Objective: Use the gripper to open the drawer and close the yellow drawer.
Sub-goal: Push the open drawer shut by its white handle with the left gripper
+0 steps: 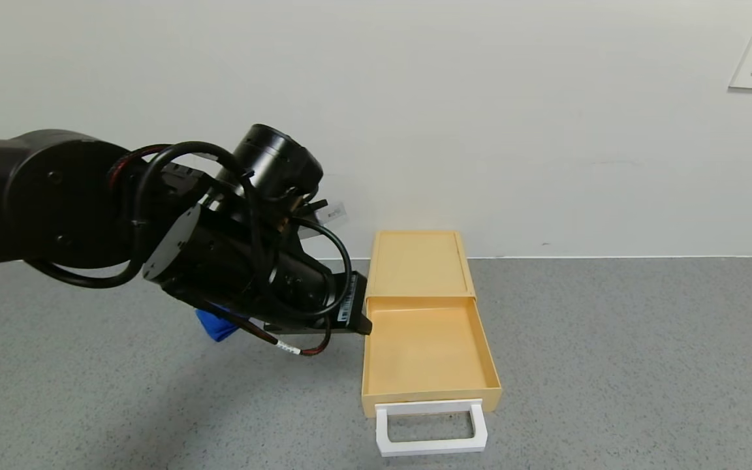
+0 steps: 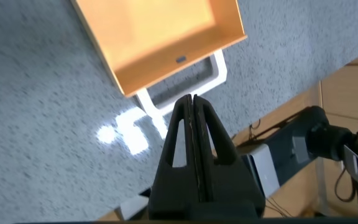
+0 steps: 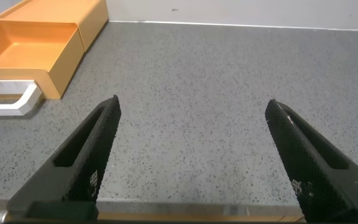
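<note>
Left hand [image 2: 191,102] raised, fingers pressed together; right hand [image 3: 191,124] low, fingers wide apart.

Bare grey floor [image 1: 611,365] lies right of the pulled-out drawer [image 1: 425,349]; the left gripper [image 1: 356,313] crowds its left wall.

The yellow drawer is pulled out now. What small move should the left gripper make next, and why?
Probably the left gripper, whose fingers are pressed shut, should move down in front of the white handle to push it in. The drawer stands fully open and empty, so closing is what remains. In the head view the gripper sits beside the drawer's left wall, not at its front. The right gripper is open, off to the side.
</note>
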Motion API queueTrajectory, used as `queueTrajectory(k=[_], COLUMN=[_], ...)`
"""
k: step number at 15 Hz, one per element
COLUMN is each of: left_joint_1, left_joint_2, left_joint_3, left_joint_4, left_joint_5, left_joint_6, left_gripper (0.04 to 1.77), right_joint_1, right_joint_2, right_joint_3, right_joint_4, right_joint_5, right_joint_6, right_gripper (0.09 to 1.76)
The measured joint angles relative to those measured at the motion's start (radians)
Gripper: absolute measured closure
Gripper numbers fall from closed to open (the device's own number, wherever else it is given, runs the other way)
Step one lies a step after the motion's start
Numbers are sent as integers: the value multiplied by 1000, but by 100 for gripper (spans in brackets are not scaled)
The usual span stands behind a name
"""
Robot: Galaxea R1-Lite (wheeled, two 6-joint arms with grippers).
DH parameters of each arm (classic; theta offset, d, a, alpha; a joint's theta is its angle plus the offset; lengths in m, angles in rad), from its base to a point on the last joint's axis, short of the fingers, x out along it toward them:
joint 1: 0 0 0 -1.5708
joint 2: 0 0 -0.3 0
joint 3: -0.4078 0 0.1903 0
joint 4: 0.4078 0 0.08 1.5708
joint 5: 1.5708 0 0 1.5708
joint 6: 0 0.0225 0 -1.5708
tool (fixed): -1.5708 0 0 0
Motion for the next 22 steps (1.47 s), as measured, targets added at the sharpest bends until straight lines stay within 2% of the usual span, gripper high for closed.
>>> queueTrajectory(k=[5,7,9,18,20,22], left_joint_1=[148,189,209,209,193,158], left_joint_2=[-85,-104,-113,-103,-97,-90], left_joint_3=[205,244,259,253,248,237], left_joint_4=[-295,-323,-351,-342,-340,-327], left_joint_5=[-74,-107,-113,-96,-61,-1], left_joint_6=[130,137,136,122,87,22], left_gripper=[170,170,170,170,170,170], right_joint_1=[0,0,0,0,0,0], right_joint_2=[0,0,0,0,0,0], right_joint_3=[0,0,0,0,0,0], right_joint_4=[0,0,0,0,0,0], right_joint_5=[0,0,0,0,0,0], right_joint_6=[0,0,0,0,0,0], right_gripper=[14,14,14,14,14,14])
